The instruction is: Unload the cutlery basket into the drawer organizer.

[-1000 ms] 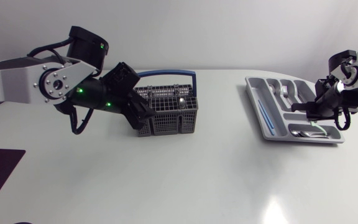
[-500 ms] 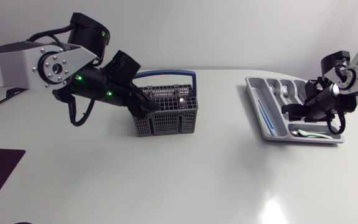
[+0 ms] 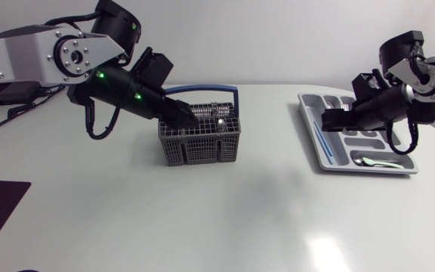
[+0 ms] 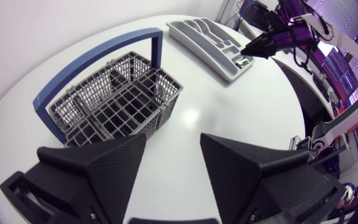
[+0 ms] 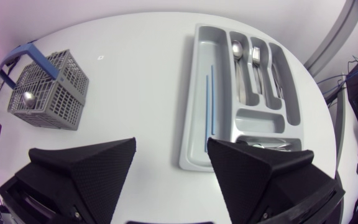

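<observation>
The grey wire cutlery basket (image 3: pixel 202 143) with its blue handle (image 3: pixel 202 90) stands left of the table's middle, and a spoon's bowl (image 3: pixel 220 121) pokes up inside it. My left gripper (image 3: pixel 184 118) hovers over the basket's left rim, open and empty; in the left wrist view the basket (image 4: pixel 123 109) lies ahead of the left gripper (image 4: pixel 173 165). The grey drawer organizer (image 3: pixel 376 169) sits at the right. My right gripper (image 3: pixel 331 121) hangs above its left side, open and empty. In the right wrist view the organizer (image 5: pixel 192 106) lies ahead of the right gripper (image 5: pixel 171 162).
In the organizer, thin blue sticks (image 5: pixel 210 93) lie in the long compartment, a spoon (image 5: pixel 237 50) and forks (image 5: pixel 257 59) in the middle ones, and a small spoon (image 5: pixel 266 145) in the compartment nearest the gripper. White tabletop (image 3: pixel 278 204) stretches between basket and organizer.
My right gripper has opened and drawn away from the organizer's front compartment toward its left side. My left gripper has swung up and right, over the basket's rim.
</observation>
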`<state>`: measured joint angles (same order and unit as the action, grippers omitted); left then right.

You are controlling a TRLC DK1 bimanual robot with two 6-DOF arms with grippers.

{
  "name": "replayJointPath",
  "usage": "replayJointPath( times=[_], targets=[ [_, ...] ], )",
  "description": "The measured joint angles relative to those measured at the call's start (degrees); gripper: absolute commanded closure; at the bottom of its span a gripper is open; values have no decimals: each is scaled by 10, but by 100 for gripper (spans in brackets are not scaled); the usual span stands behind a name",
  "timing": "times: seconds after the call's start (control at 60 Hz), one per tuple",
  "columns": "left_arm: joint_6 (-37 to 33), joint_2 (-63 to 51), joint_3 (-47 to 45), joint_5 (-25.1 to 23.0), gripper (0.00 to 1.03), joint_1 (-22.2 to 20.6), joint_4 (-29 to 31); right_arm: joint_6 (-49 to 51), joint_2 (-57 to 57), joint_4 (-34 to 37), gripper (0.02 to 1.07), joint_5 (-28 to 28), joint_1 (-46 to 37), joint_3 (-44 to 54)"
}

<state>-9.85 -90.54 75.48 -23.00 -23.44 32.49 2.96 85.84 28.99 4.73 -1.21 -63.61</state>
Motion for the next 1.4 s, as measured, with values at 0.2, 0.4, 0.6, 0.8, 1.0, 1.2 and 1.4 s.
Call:
replayJointPath(
  times=[0.2,0.4,0.6,0.8,1.0,1.2,1.4],
  targets=[
    [41,-34,37,-6,41,0,46,-9,-8,4,20,13,57,5],
    [74,-61,75,-6,41,0,78,-15,-6,3,20,15,93,9],
    [104,-81,102,-5,41,-2,97,-17,17,3,20,20,133,9],
    [116,-101,129,12,41,-18,106,-24,35,3,20,31,162,8],
    [115,-116,147,34,41,-42,102,-25,52,-3,20,41,191,1],
    [113,-144,161,38,41,-48,87,-25,66,-5,20,43,211,-7],
    [98,-164,174,53,41,-49,70,-25,75,-5,20,58,226,-19]
  ],
)
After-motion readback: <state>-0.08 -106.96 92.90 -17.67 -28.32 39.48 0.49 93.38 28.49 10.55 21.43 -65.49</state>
